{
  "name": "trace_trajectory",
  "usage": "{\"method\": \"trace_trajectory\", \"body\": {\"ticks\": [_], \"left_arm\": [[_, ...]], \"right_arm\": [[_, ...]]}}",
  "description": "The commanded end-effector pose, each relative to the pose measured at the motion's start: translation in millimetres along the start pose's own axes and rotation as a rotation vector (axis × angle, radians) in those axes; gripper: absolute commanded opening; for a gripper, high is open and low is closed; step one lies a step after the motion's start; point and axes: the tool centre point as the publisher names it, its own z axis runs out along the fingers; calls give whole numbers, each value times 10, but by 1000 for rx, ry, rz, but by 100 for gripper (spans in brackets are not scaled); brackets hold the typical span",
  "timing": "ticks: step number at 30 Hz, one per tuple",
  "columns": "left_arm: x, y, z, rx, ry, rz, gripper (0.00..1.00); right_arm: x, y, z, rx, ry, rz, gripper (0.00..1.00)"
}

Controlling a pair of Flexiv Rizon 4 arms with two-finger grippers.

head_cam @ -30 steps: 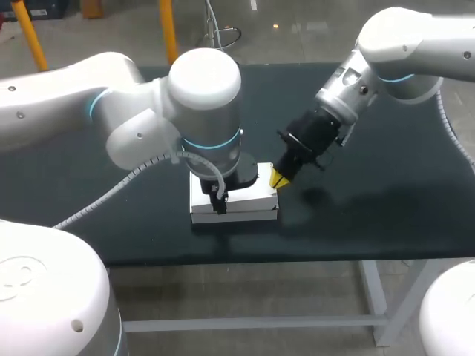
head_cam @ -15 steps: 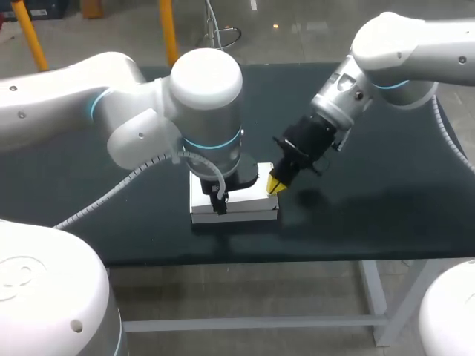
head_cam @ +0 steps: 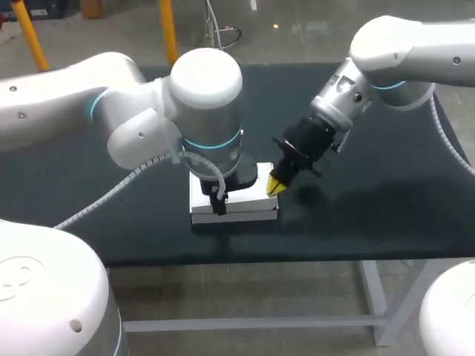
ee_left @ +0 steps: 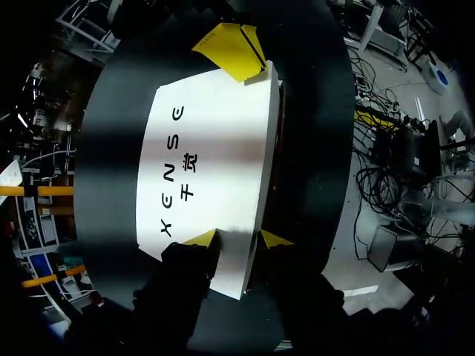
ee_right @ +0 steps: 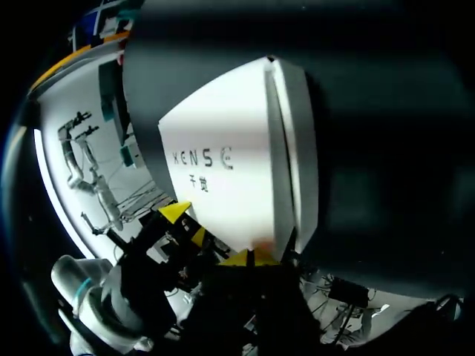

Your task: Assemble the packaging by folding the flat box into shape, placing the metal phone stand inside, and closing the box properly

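In the head view, the right gripper [head_cam: 272,183] has slid in over the last second, and its joined yellow tips now touch the right end of the white box [head_cam: 245,202]. The box lies at the front middle of the table [head_cam: 371,200] under the unmoved left arm. In the left wrist view, the left gripper [ee_left: 241,239] stands part-open with its 2 tips spread over the lid's long edge, apparently pressing down rather than pinching. In the right wrist view, the right gripper's closed tips meet the box's end beside a raised seam. The stand is nowhere visible, so this looks like the final tuck.
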Motion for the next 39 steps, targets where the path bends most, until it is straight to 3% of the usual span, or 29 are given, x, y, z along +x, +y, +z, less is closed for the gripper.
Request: {"method": "trace_trajectory", "body": {"ticks": [1, 8, 11, 13, 14, 15, 26, 39], "left_arm": [[5, 17, -8, -3, 2, -6, 36], [-31, 215, -205, 57, 4, -40, 39], [-68, 310, -312, 110, 30, -44, 35], [-93, 359, -359, 145, 51, -45, 24], [-116, 379, -376, 162, 68, -57, 9], [-134, 394, -377, 173, 74, -64, 0], [-219, 392, -117, 205, 179, -95, 0], [-134, 322, -19, 198, 222, -58, 0]], "right_arm": [[-14, 51, 8, 17, 2, 0, 0], [-33, 70, 24, 23, 5, 4, 0], [-38, 73, 27, 24, 7, 3, 0], [-39, 73, 28, 24, 8, 2, 0], [-39, 73, 28, 24, 9, 2, 0], [-40, 73, 28, 24, 9, 1, 0], [-49, 80, 49, 27, 9, 3, 0], [-65, 104, 63, 32, 11, 9, 0]]}}
